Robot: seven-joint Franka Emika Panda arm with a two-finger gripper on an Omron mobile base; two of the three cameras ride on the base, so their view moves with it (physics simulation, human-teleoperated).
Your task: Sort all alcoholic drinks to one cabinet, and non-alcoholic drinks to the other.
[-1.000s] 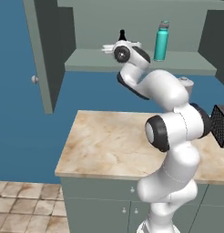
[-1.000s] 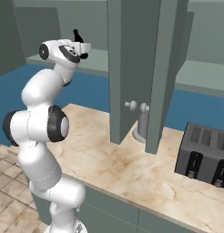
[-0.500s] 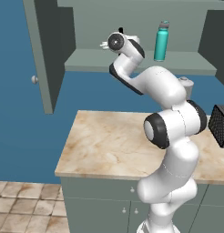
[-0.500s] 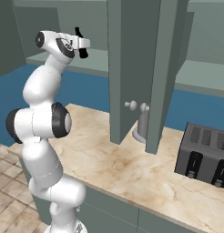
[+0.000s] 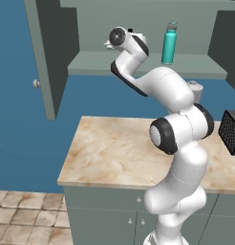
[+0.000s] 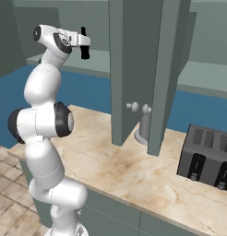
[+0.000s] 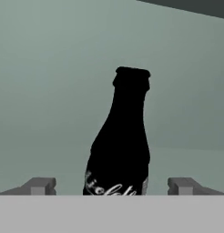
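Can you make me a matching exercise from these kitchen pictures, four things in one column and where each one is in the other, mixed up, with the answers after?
Things:
1. teal flask
2. black bottle
3. toaster
4. gripper

Places:
A. on the marble counter, at its right end
B. standing upright on the open cabinet's shelf, beside the arm's wrist
C. raised to shelf height, fingertips spread either side of a bottle
D. upright straight ahead of the hand camera, between the two fingertips

Pairs: 1-B, 2-D, 3-A, 4-C
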